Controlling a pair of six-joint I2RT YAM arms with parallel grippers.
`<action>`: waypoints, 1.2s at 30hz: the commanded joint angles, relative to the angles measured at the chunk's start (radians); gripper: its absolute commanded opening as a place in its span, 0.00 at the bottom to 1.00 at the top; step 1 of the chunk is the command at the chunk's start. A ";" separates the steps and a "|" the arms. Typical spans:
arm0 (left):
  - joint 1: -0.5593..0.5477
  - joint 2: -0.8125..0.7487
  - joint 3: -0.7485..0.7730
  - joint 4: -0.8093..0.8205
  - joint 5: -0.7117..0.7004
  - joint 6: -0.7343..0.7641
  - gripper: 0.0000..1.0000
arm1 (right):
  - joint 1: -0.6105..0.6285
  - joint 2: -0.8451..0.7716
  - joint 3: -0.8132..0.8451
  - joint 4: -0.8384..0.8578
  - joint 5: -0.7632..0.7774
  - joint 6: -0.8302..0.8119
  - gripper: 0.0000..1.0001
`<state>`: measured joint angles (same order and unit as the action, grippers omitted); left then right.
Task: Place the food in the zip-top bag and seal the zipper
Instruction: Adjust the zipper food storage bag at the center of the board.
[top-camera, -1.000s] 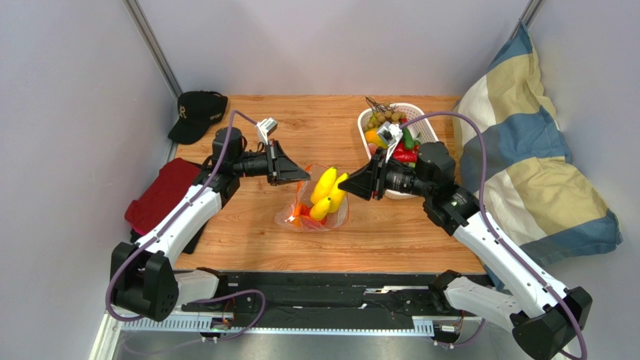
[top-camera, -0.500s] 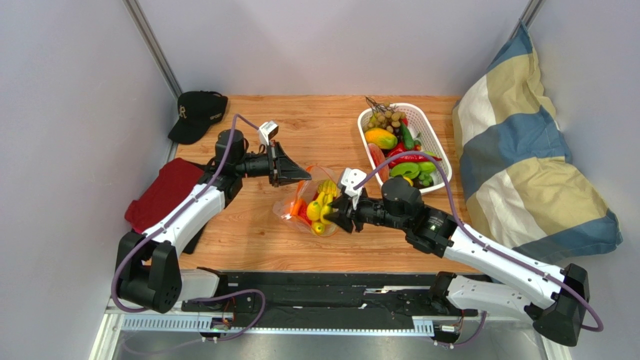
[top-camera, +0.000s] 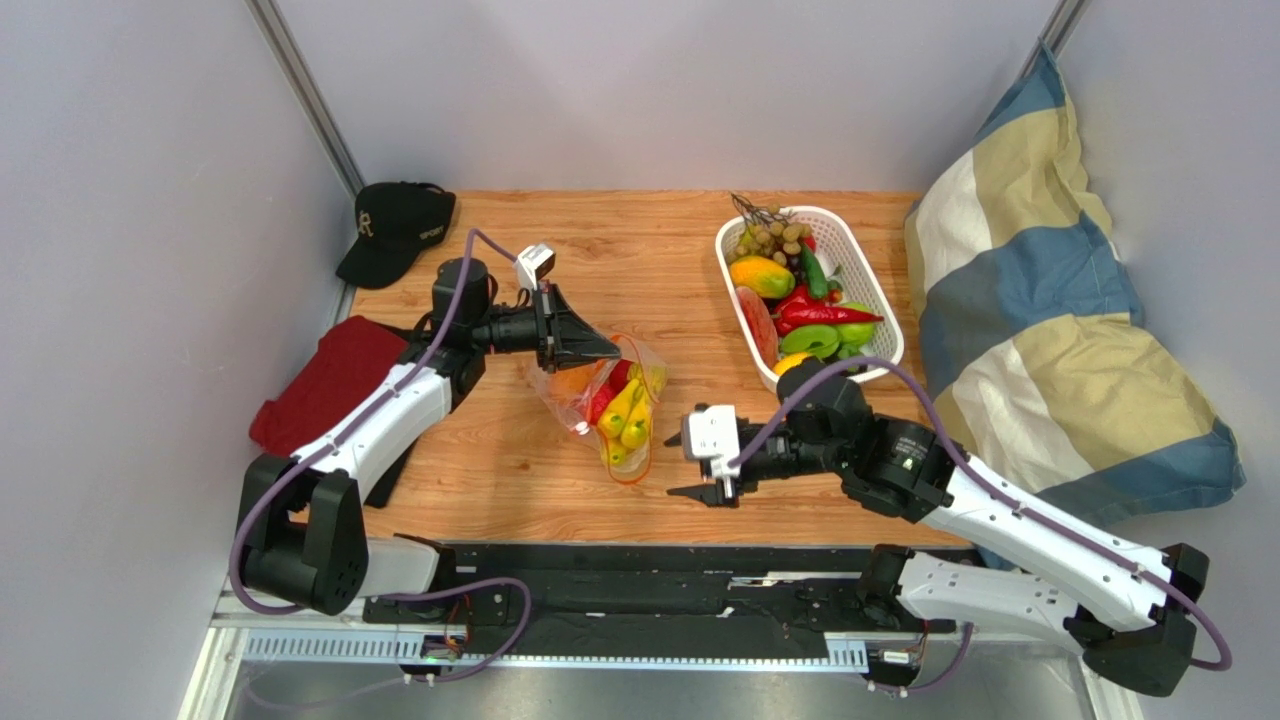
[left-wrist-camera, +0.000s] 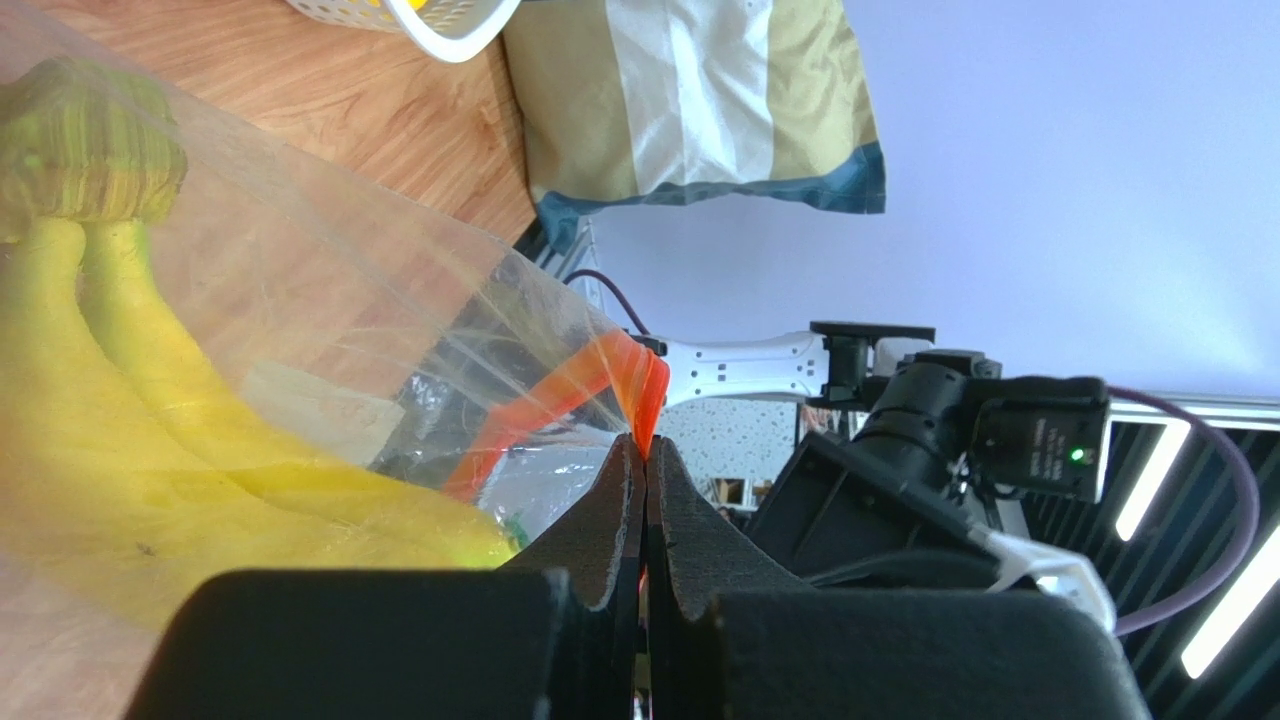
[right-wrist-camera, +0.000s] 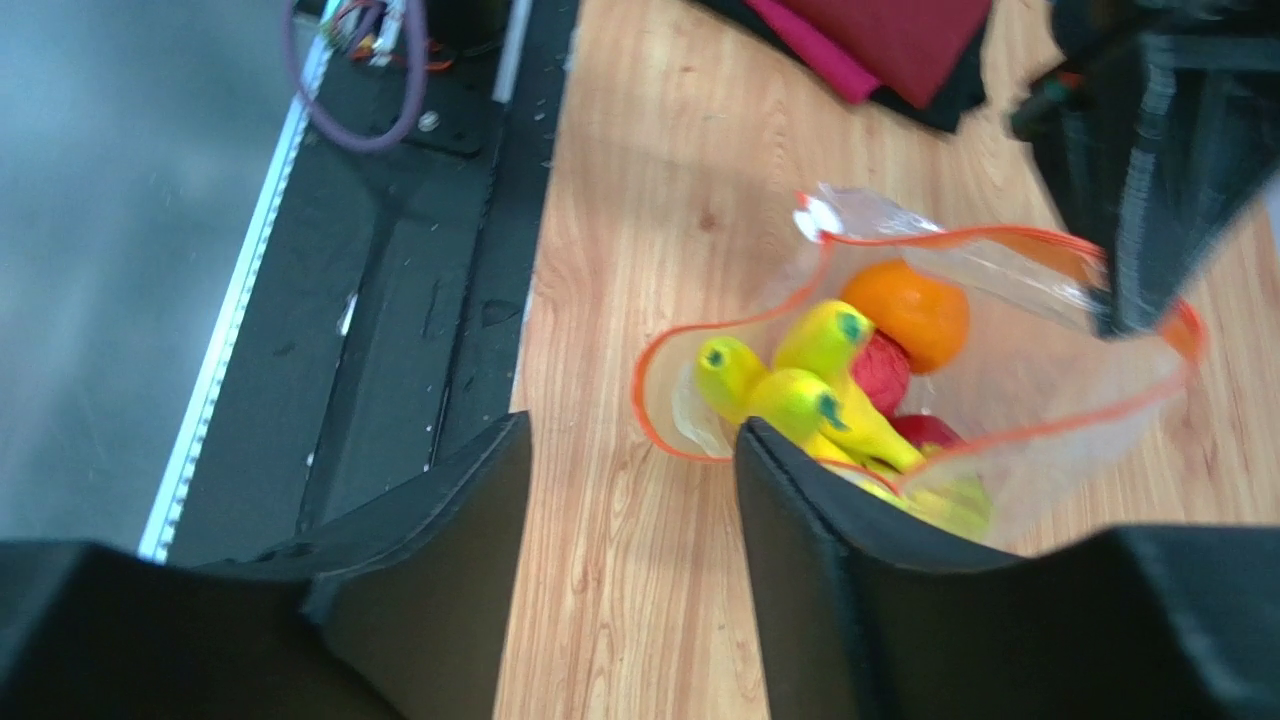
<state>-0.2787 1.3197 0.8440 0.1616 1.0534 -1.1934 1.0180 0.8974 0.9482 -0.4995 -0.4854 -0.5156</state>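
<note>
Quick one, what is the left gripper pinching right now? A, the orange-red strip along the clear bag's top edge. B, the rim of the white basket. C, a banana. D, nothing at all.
A: in the left wrist view the left gripper is closed on the zipper of the zip-top bag, with the strip caught between its fingertips.

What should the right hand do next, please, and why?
Probably move the open, empty right hand to the white tab at the zipper's end and start sealing. The left hand pinches the bag's rim, its mouth gapes, and bananas, an orange and red fruit nearly fill it.
</note>
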 joint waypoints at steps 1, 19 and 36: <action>0.006 -0.007 0.010 0.047 0.016 -0.014 0.00 | 0.091 -0.002 -0.077 0.024 -0.003 -0.243 0.54; 0.006 -0.023 0.006 0.024 0.017 0.009 0.00 | 0.191 0.317 -0.187 0.308 0.367 -0.411 0.52; -0.004 -0.039 0.340 -0.679 -0.078 0.686 0.00 | 0.143 0.144 0.147 -0.039 0.268 -0.340 0.00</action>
<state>-0.2787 1.3235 0.9958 -0.2039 1.0328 -0.9012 1.1709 1.1843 0.9051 -0.4564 -0.1066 -0.8925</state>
